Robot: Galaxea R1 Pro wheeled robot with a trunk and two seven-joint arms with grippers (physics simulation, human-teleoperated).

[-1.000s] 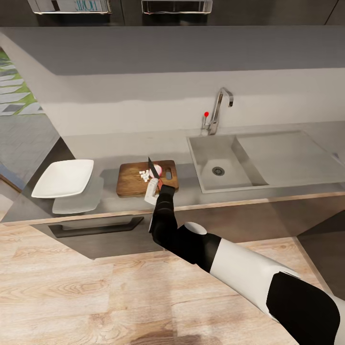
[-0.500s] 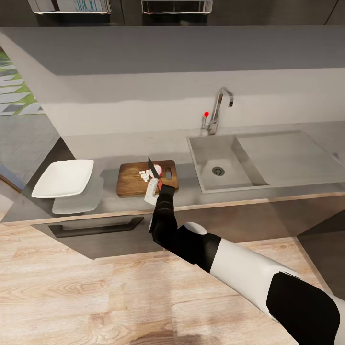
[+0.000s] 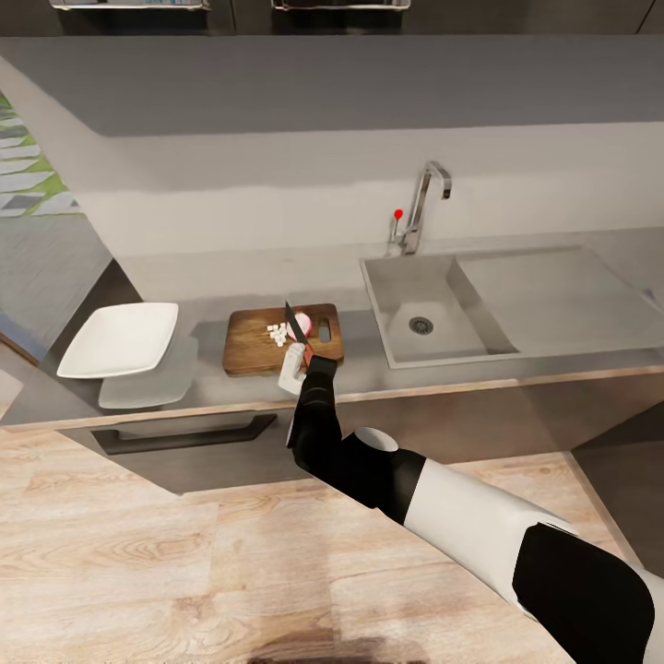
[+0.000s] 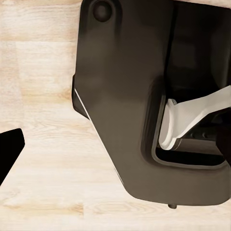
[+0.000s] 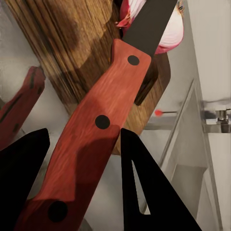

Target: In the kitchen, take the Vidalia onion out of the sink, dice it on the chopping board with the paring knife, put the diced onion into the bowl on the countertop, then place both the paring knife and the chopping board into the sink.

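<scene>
On the grey countertop [image 3: 212,281] lies the brown chopping board [image 3: 251,349]. On it sit small white diced pieces [image 3: 277,335] and a remaining pink-skinned chunk of the onion [image 3: 302,326] [image 5: 172,30]. My right gripper [image 3: 293,365] [image 5: 82,183] is shut on the red-brown riveted handle of the paring knife [image 5: 96,130]. Its dark blade [image 3: 294,323] points up over the board and rests against the onion chunk. The white squarish bowl [image 3: 120,338] stands left of the board. The grey sink [image 3: 433,309] lies to the right, its basin bare. One dark fingertip [image 4: 9,149] of my left gripper hangs over the floor.
A chrome tap [image 3: 421,205] with a red knob [image 3: 397,213] stands behind the sink, and a flat drainboard [image 3: 553,295] extends right. A dark drawer with a handle [image 3: 184,433] sits under the counter. The left wrist view looks down on my dark base [image 4: 125,96] and light wood floor.
The whole head view has shifted slightly, so the camera moved. My right arm, the knife, the onion and the board keep their places relative to each other.
</scene>
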